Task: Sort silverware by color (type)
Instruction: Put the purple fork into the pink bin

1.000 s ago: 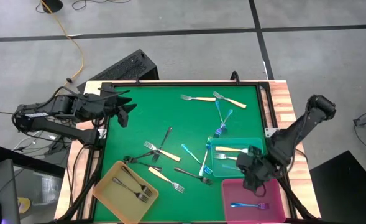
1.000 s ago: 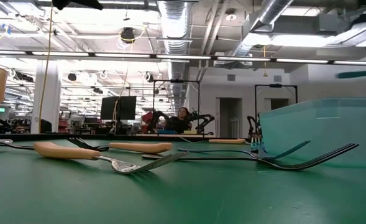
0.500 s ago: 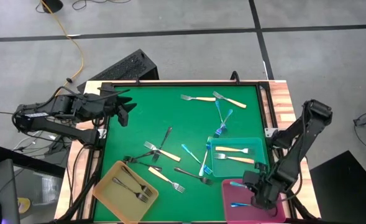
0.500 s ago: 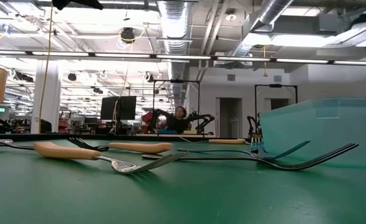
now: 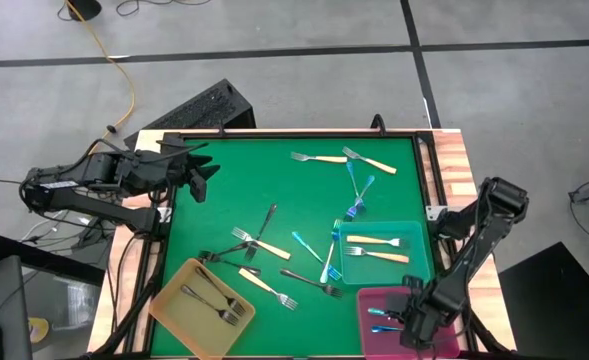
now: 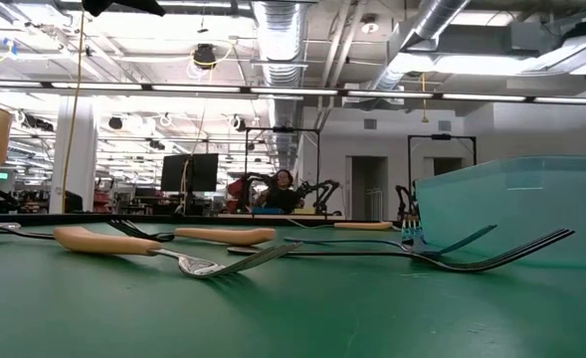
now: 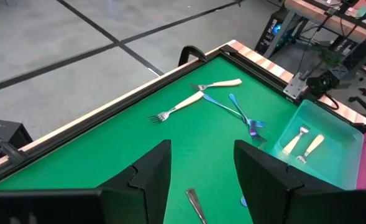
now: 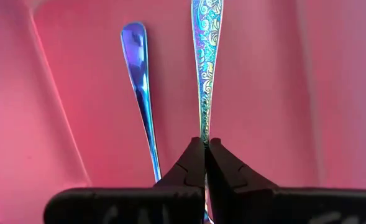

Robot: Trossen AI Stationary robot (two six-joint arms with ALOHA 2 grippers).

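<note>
The right end effector (image 8: 205,144) hangs low inside the pink tray (image 5: 374,298) at the tabletop's near right corner, its jaws pinched shut on the handle of an iridescent fork (image 8: 204,56). A second blue fork (image 8: 140,74) lies just beside it on the tray floor. These forks look light, stiff and glossy; a thin polished handle likely slips or pivots in a fingertip pinch, so a hold across the flat mid-handle seems safest. Farther off, two cream-handled forks (image 5: 372,246) rest in the teal tray (image 5: 422,262), two dark-grey forks (image 5: 210,298) in the yellow tray (image 5: 179,281), and others lie scattered on the green tabletop (image 5: 244,175). The left end effector (image 7: 201,171) waits with jaws apart and empty at the far left edge.
</note>
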